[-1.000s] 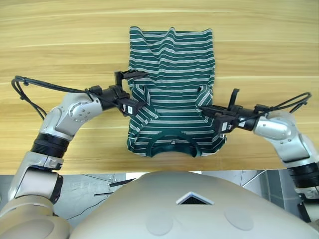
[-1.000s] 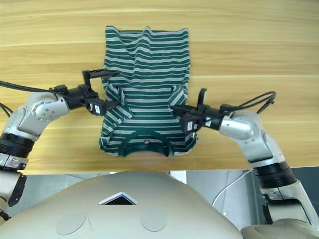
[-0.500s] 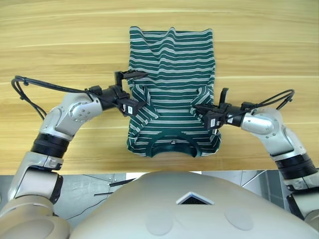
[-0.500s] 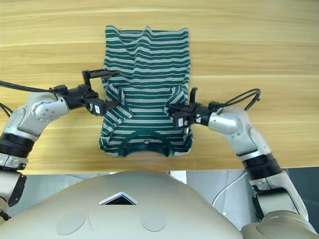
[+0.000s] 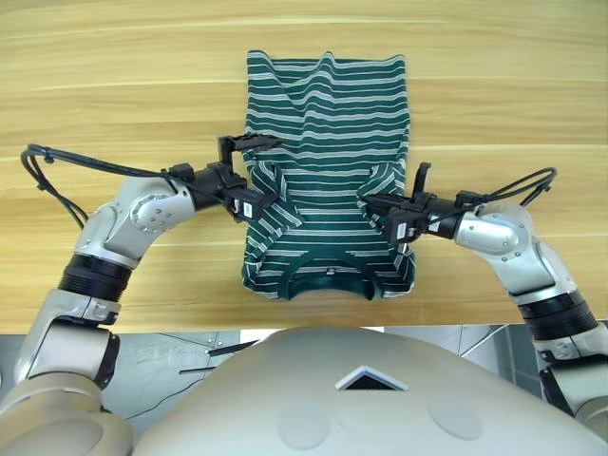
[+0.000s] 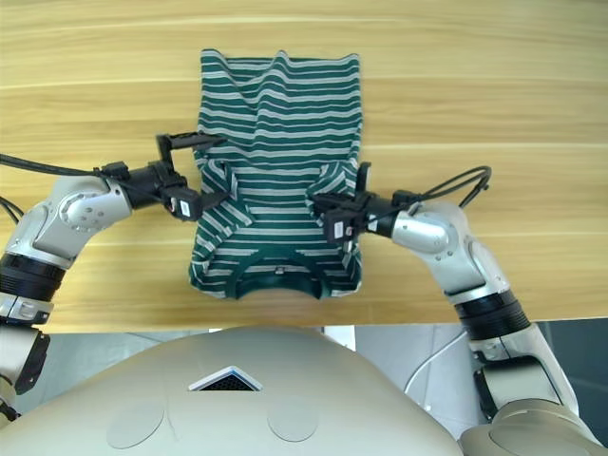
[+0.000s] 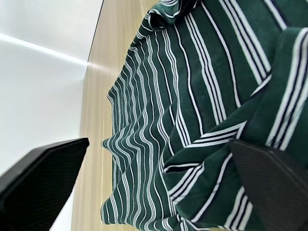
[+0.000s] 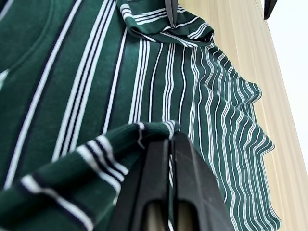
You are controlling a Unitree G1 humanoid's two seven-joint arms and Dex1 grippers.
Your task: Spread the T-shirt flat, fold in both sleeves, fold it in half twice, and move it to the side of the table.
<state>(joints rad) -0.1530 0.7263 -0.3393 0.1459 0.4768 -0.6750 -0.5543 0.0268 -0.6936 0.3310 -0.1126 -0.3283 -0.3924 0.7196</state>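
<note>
Left arm (image 5: 142,214): elbow bent outward, forearm angled inward across desk edge, wrist roughly level. Left gripper (image 5: 271,171): jaws wide apart, one finger on far side, other nearer robot, tips pointing toward the centre.

Right arm (image 5: 499,233): elbow out to right, forearm pointing inward and slightly away from the robot. Right gripper (image 5: 372,202): jaws pressed together, pinching fold of T-shirt (image 5: 328,104) fabric. In right wrist view, fingers (image 8: 159,183) meet flush with striped cloth caught at tips.

Grippers face each other, well apart.

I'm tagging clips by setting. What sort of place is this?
Probably a robotics lab or test room, not a home: a plain wooden table holding one striped T-shirt, with a grey floor below its edge.
</note>
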